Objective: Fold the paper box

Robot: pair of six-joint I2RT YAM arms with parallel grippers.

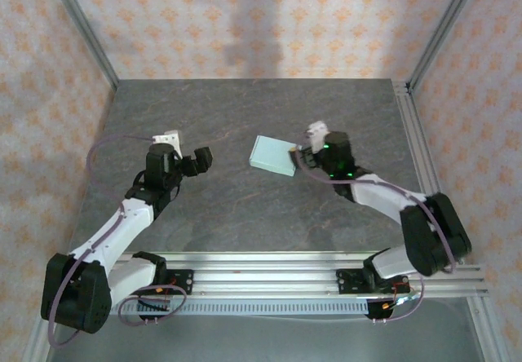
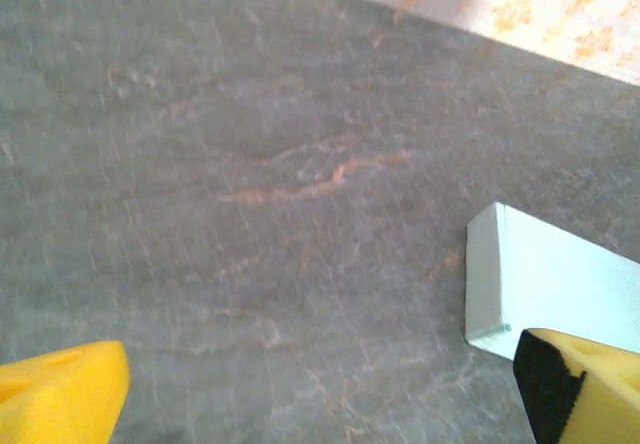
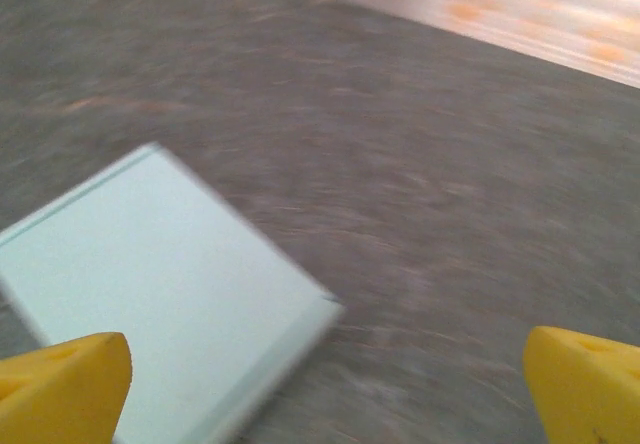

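Top external view has the pale mint-blue, flat rectangular paper box (image 1: 273, 156) lying on the dark grey, stone-patterned table (image 1: 245, 109), near its middle and turned a little askew, between the two arms. The right gripper (image 1: 308, 143) sits just beside the box's right edge; from above I cannot tell whether it touches. The left gripper (image 1: 202, 161) points at the box from the other side, with bare table between them. In the left wrist view its yellow fingertips (image 2: 60, 394) stand wide apart at the bottom corners, holding nothing, and one short end of the box shows squared and closed just beyond the right-hand tip. The right wrist view, though blurred, shows that gripper's jaws wide apart too, with the box's flat top low on the left, close by one tip and not between them. No flap or tab sticks out, so the folding looks largely done. The arms probably flank the box so that either can press or steady it.
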